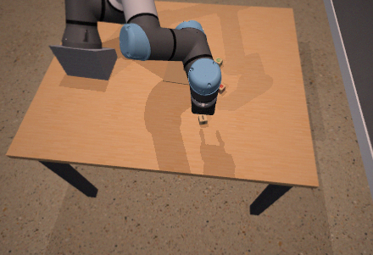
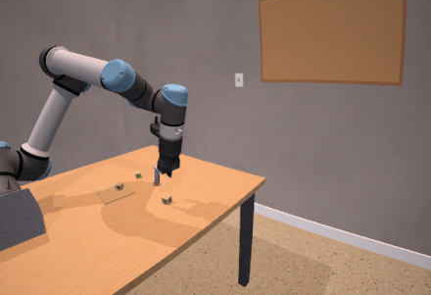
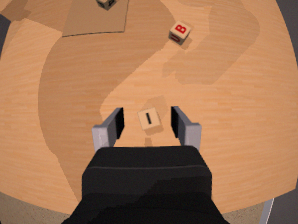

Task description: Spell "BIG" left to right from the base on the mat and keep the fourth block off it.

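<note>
Gripper (image 3: 147, 124) hangs with jaws spread wide and empty either side of the I block (image 3: 149, 119), which sits on the counter (image 3: 220, 163) well off the mat (image 3: 87, 19); small, rigid, probably light, best pinched on two opposite flat sides.

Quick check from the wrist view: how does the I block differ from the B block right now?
The I block bears a black letter; the B block bears a red one. The I block lies between the fingers of the open end effector; the B block sits farther out, apart from it. Both lie on bare table, off the mat.
</note>
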Controlling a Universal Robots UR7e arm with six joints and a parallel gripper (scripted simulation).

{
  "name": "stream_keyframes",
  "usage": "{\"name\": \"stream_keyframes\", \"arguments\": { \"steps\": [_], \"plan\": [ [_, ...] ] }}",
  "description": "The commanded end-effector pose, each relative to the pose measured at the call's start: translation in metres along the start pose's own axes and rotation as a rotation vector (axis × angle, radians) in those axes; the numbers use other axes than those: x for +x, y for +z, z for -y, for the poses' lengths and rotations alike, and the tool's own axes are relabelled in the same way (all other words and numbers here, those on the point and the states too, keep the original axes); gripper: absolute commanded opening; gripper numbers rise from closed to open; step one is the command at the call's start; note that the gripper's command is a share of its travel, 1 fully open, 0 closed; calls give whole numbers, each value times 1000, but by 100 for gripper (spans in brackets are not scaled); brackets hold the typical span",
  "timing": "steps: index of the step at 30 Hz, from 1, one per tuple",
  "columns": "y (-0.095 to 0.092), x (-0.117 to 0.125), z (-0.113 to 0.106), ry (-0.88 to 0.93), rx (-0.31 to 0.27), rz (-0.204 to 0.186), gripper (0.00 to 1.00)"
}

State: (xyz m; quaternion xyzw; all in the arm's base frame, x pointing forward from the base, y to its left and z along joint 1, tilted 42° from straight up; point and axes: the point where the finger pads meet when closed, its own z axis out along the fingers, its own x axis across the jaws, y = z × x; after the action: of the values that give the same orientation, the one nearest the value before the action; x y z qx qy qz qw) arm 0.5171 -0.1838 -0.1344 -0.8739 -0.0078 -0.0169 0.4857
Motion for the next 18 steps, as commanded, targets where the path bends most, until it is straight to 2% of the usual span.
{"name": "stream_keyframes", "arguments": {
  "steps": [1,12,18],
  "plan": [
    [-1,0,0,-3,-2,0,100],
    [-2,-1,15,-43,-14,4,100],
    [-5,-4,50,-153,-50,14,100]
  ]
}}
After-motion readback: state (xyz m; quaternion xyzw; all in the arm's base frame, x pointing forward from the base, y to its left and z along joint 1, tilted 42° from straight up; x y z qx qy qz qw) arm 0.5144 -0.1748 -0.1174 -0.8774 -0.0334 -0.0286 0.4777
